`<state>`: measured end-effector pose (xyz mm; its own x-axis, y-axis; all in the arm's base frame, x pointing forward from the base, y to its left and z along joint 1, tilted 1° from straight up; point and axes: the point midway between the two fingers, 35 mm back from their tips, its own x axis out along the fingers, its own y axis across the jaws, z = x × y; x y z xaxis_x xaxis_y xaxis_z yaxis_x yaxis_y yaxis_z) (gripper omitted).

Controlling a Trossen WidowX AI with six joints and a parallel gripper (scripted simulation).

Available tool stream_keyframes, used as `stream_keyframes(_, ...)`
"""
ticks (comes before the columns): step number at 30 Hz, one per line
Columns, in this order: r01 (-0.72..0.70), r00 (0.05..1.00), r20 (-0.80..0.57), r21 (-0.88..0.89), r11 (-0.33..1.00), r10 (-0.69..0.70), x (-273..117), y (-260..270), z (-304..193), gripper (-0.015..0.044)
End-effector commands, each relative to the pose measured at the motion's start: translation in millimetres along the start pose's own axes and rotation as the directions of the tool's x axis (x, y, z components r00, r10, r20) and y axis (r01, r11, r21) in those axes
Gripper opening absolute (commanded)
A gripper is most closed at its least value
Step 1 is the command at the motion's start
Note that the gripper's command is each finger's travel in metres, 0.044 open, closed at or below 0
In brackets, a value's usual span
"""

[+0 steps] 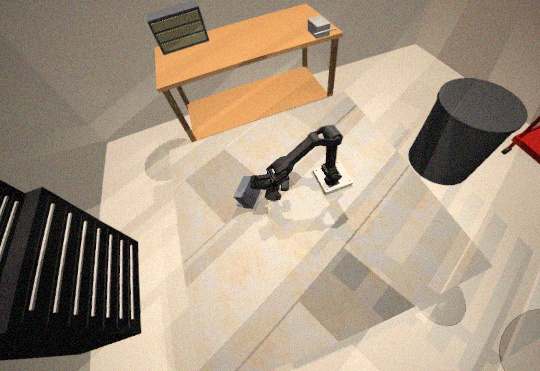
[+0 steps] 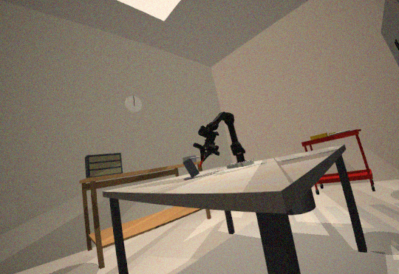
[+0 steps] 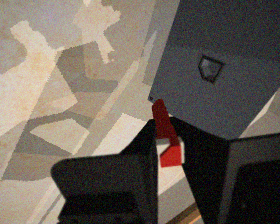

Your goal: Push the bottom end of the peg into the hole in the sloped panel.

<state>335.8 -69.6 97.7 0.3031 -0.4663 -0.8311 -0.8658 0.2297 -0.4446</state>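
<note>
The fingers (image 2: 204,155) are nearly closed, clamped on the red peg (image 2: 201,164) (image 3: 163,119), whose lower end projects past them, presumably kept free for insertion. It is off the tabletop (image 1: 225,265) (image 2: 229,188) (image 3: 42,75), near but outside the hole (image 3: 210,68). That opening looks five-sided, so the peg's turn probably matters; its matching faces cannot be judged here. The panel (image 1: 246,197) (image 2: 191,168) (image 3: 182,90) slopes, so the push likely needs a tilted wrist. Its near edge could catch a badly aligned tip. The wooden bench (image 1: 250,40) (image 2: 129,175) stands well apart, apparently no obstacle.
</note>
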Motion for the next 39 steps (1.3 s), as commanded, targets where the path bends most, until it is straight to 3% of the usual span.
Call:
stream_keyframes(1, 0.019, 1.0, -0.014, -0.047, 0.999, -0.02, 0, 2, 2, 0.0)
stream_keyframes(39, 0.187, 0.964, -0.08, -0.467, 0.864, -0.252, -14, 10, 29, 0.0)
